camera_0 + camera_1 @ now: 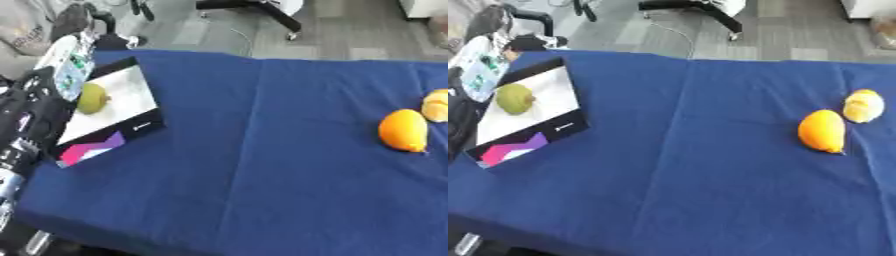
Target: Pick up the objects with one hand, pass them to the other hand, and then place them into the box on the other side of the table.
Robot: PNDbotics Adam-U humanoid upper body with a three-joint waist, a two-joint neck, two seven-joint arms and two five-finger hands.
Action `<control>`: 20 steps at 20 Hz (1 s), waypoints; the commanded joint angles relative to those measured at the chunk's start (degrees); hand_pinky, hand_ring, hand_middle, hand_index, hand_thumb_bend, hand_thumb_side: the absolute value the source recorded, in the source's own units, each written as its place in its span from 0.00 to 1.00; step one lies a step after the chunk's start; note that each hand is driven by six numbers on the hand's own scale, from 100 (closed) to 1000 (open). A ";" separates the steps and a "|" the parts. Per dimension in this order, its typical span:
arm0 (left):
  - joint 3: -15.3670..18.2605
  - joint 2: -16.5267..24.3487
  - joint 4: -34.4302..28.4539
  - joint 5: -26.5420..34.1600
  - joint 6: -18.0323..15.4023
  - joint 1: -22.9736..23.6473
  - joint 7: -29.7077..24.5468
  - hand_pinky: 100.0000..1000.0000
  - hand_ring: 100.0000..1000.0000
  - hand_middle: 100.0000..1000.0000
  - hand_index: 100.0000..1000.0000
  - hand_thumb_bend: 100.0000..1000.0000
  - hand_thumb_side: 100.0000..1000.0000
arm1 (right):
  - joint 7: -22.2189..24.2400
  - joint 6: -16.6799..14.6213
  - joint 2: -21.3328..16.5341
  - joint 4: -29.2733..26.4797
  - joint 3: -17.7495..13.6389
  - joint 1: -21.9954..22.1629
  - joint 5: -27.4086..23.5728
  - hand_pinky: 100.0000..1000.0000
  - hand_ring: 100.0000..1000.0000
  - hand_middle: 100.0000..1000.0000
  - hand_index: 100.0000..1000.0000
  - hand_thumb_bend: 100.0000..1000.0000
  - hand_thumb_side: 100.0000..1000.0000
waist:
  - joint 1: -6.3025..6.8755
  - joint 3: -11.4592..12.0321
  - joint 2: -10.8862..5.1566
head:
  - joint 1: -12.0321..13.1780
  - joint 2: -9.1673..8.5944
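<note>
Left arm (pixel 26 125) is being seen at the left edge beside the box (pixel 544 87); its hand's opening cannot be told. Right hand is not being shown. On the blue cloth (pixel 675 165), an orange fruit (pixel 822 131) is lying at right, a yellow fruit (pixel 863 105) just beyond. A green fruit (pixel 514 98) is resting inside the box.

Navy blue cloth (pixel 710 165), orange fruit (pixel 822 131), pale yellow fruit (pixel 863 105), green fruit (pixel 514 98), white box (pixel 544 107) showing a pink-purple side pattern
</note>
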 commanded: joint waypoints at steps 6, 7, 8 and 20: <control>-1.41 -4.14 -28.41 5.08 -3.84 0.66 5.50 0.73 0.68 0.71 0.88 0.77 0.50 | -0.74 2.69 -3.53 1.84 -1.02 -0.41 0.44 0.74 0.64 0.55 0.82 0.00 0.49 | -1.05 0.22 -1.56 | -12.75 -0.13; -2.33 -5.55 -31.04 6.87 -4.90 0.83 5.90 0.73 0.68 0.71 0.88 0.76 0.50 | -1.03 2.96 -4.72 3.65 -0.94 -0.58 0.09 0.74 0.64 0.55 0.82 0.00 0.49 | -1.43 0.13 -1.55 | -14.50 -0.13; -3.07 -6.64 -32.93 8.45 -5.82 0.96 6.21 0.73 0.67 0.70 0.88 0.71 0.50 | -1.39 3.01 -5.77 5.39 -0.84 -0.73 -0.31 0.74 0.64 0.55 0.83 0.00 0.46 | -1.77 0.03 -1.52 | -15.94 -0.13; -13.21 -20.28 -36.99 24.82 -20.39 0.38 6.32 0.70 0.64 0.66 0.86 0.53 0.51 | -5.18 2.05 -17.76 30.60 6.59 -7.57 -2.97 0.75 0.69 0.63 0.91 0.00 0.50 | -4.27 -0.37 -0.41 | -27.23 -0.13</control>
